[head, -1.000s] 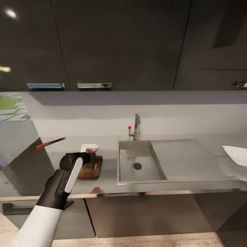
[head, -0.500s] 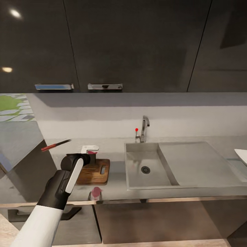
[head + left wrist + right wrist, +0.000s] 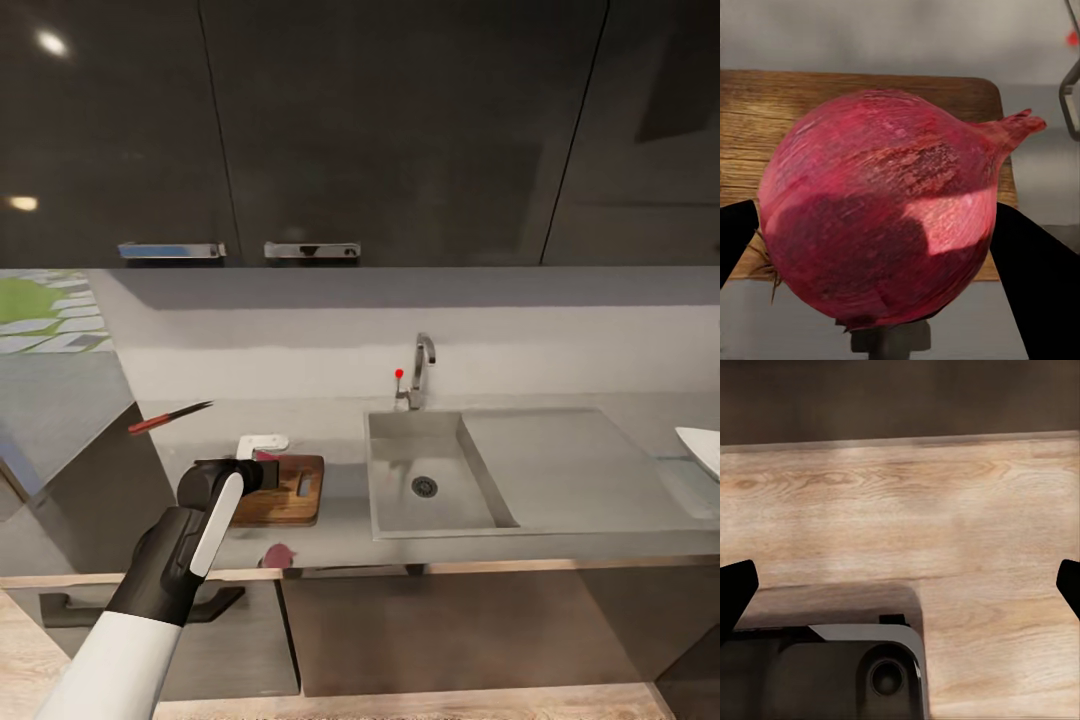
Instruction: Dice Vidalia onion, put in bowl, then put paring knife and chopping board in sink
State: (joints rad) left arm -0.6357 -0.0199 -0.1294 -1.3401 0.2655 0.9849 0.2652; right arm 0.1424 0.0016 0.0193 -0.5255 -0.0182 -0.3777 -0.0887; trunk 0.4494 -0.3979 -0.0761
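Observation:
My left gripper (image 3: 264,458) is shut on the Vidalia onion (image 3: 881,240), a pinkish-red bulb held between the two dark fingers (image 3: 1031,289). It hovers over the left end of the dark brown chopping board (image 3: 290,492), whose grain shows behind the onion (image 3: 765,127). On the grey countertop (image 3: 340,535), back left of the board, lies the red-handled paring knife (image 3: 168,417). The steel sink (image 3: 430,485) with its drain sits to the board's right. The white bowl (image 3: 702,447) is cut off at the right edge. My right gripper (image 3: 900,585) is open over the floor.
The chrome tap (image 3: 422,368) with a red knob stands behind the basin, and the drainboard (image 3: 570,460) stretches to its right. Dark wall cabinets (image 3: 380,130) hang above. The right wrist view looks down on wooden floor (image 3: 945,510) and the robot's base (image 3: 825,675).
The camera has shifted, so the counter sits further right in the picture. My left gripper keeps hold of the onion and now hangs nearer the board's left end.

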